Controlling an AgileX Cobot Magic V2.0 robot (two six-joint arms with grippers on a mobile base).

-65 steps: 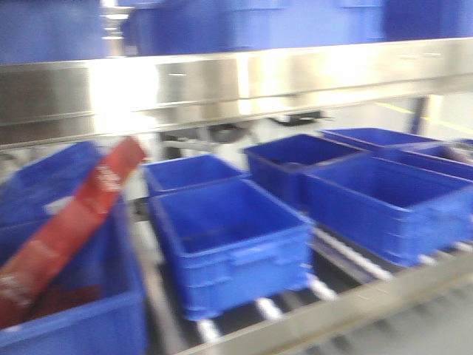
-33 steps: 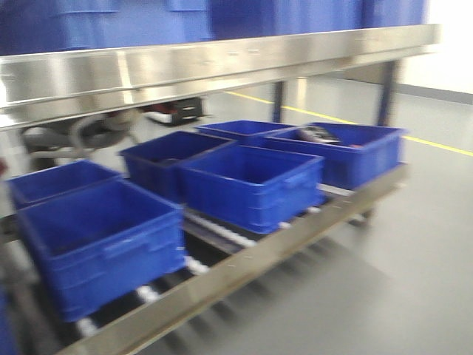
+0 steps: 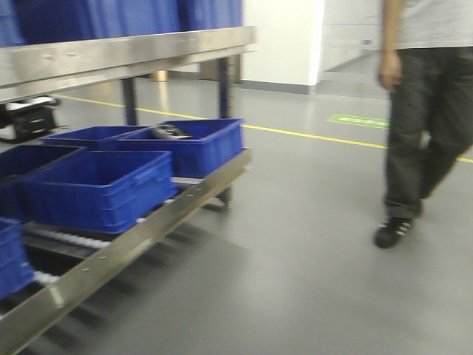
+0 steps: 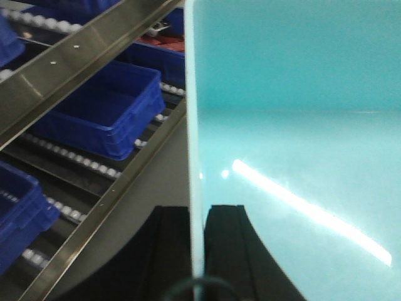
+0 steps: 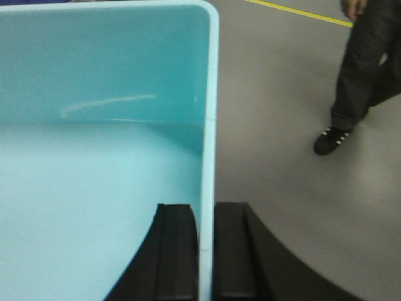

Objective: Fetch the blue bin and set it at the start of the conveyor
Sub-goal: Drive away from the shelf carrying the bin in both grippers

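Two grippers, one tub.
Item 1: blue bin (image 4: pixel 294 125), pale aqua, plain smooth walls, carried between both arms beside the steel rack (image 4: pixel 81 53); its interior fills both wrist views.
Item 2: left gripper (image 4: pixel 199 219), black fingers (image 4: pixel 169 251) pinching the bin's left wall, one finger inside, one outside.
Item 3: right gripper (image 5: pixel 207 216), clamped likewise on the right wall, rounded corner beyond.
Item 4: steel rack, to the left, roller shelf (image 4: pixel 94 166) carrying dark blue bins (image 3: pixel 96 188); one rear bin holds a dark object (image 3: pixel 168 132), too blurred to name.
Item 5: person (image 3: pixel 425 111) in dark trousers on grey floor (image 3: pixel 295 281), off to the bin's right.
Item 6: yellow floor line (image 3: pixel 310 135), crossing behind the person.
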